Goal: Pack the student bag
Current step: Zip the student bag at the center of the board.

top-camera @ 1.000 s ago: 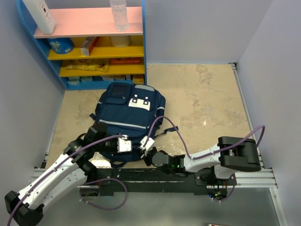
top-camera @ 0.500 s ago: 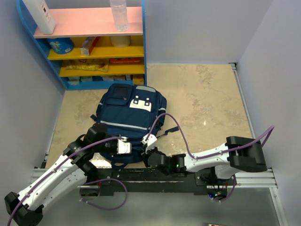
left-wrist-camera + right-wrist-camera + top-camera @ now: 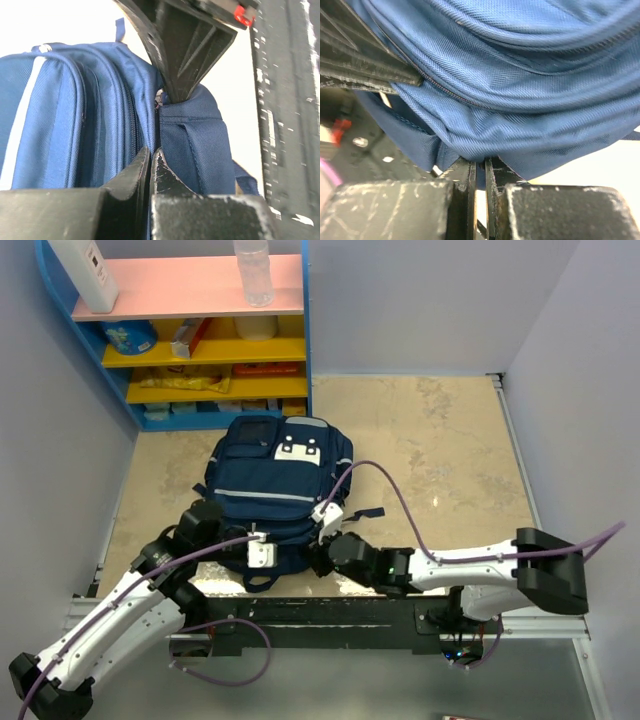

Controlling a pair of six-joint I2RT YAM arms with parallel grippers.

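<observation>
Navy bag [image 3: 275, 495] is lying flat on the table [image 3: 440, 450], the left gripper [image 3: 151, 160] and right gripper [image 3: 480, 170] both clamping its near-end fabric; soft and floppy, it is probably best gripped along stitched seams.

No words can be read anywhere. The white bottle [image 3: 83, 270] on the shelf [image 3: 180, 288] has a label, but its print is too small. The white patch [image 3: 300, 454] on the student bag [image 3: 265, 505] shows only dark marks.
</observation>
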